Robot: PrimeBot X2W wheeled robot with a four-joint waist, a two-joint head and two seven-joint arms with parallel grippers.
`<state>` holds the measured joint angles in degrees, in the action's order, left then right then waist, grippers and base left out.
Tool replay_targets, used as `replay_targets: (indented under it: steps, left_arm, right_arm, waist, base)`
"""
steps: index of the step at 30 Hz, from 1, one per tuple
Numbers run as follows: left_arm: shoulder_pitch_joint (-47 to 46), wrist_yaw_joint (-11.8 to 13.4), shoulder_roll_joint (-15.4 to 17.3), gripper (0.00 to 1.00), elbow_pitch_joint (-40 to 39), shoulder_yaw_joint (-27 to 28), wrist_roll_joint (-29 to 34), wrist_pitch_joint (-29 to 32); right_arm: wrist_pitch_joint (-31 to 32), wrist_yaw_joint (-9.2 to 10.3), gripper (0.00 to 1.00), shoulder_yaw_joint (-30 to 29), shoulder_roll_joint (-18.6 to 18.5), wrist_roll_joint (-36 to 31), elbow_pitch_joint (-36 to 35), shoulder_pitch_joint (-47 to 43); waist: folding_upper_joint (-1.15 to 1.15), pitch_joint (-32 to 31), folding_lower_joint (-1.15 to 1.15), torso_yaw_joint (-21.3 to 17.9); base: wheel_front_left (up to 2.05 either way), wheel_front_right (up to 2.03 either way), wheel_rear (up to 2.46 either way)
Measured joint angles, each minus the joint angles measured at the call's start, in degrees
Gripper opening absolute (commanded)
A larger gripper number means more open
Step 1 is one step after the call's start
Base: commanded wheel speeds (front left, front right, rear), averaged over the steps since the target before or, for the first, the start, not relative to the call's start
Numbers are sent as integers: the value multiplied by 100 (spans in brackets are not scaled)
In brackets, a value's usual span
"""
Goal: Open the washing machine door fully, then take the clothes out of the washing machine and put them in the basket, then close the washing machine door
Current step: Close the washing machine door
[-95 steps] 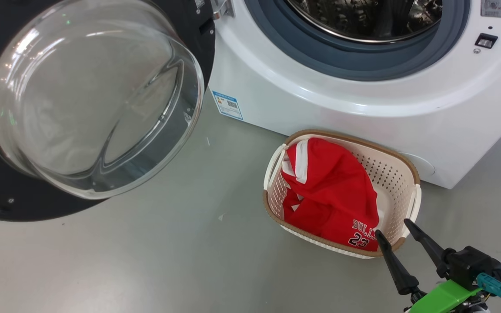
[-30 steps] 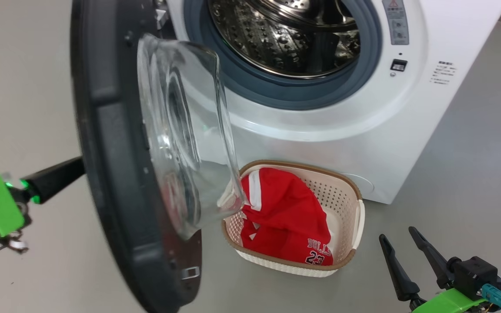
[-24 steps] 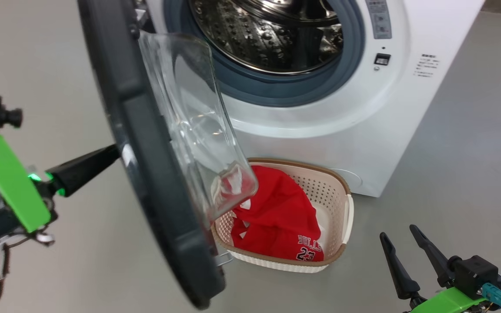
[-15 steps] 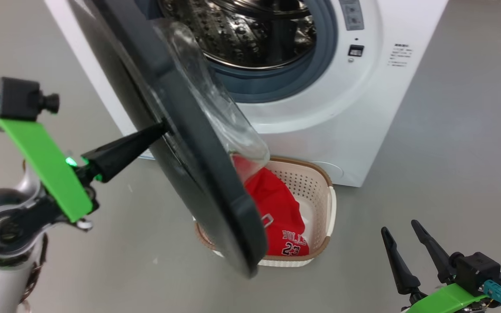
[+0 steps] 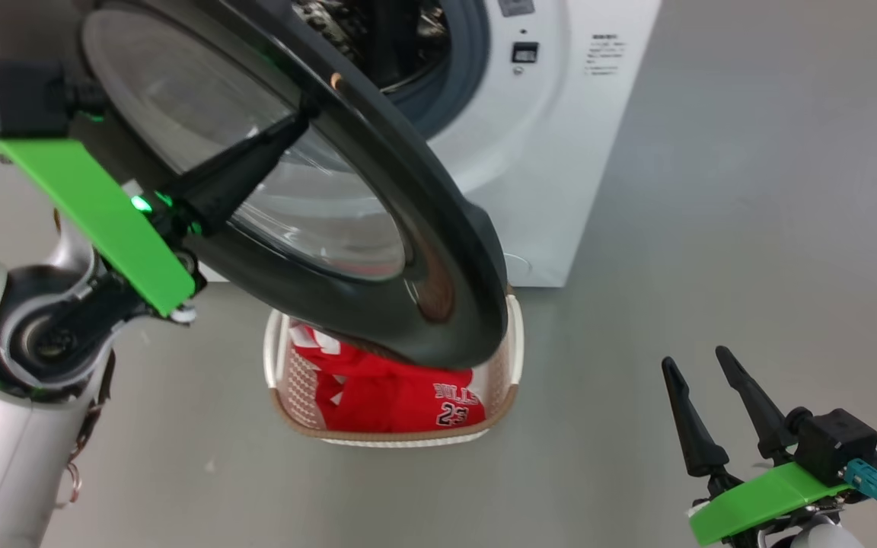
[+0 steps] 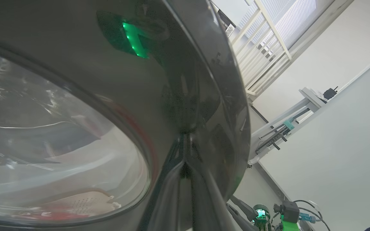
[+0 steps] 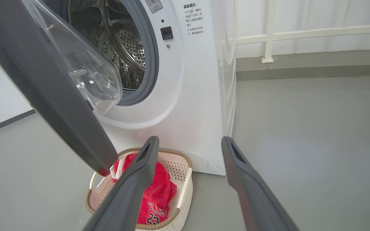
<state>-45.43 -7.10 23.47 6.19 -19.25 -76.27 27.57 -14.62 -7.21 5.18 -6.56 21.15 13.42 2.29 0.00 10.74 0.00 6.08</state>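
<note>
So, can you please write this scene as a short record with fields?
door: large round black-ringed glass washing machine door, partly open
machine: white front-loading washing machine, drum opening uncovered
clothes: red jersey bundle, inside basket
basket: cream perforated plastic basket, on grey floor before machine
left hand: shut, tips against door's outer face
right hand: open, empty, right of basket

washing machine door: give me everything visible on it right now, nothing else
The washing machine door is large and round, with a wide glossy black ring around a clear glass window that bulges bowl-like on the drum side. It stands partly open, angled across the opening. In the head view its lower edge overlaps the basket, and contact cannot be told. The left hand has its dark fingers together, tips against the black ring on the outer face.
</note>
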Motion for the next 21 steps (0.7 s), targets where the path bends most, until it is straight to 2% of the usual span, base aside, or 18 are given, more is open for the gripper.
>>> replay_targets:
  steps: [14,21]
  left_arm:
    - [-750,0,175,0,736,-138,-54,-948]
    - [-859,-5,338,0,1043,-339,-153,-1250]
  right_arm:
    - [-1,0,100,-9,175,1,-11,235]
    - [-1,0,100,-41,198,0,-13,296]
  waist:
    - [0,372,0,-851]
    - [0,466,0,-1107]
  base:
    - [0,0,0]
    - [0,0,0]
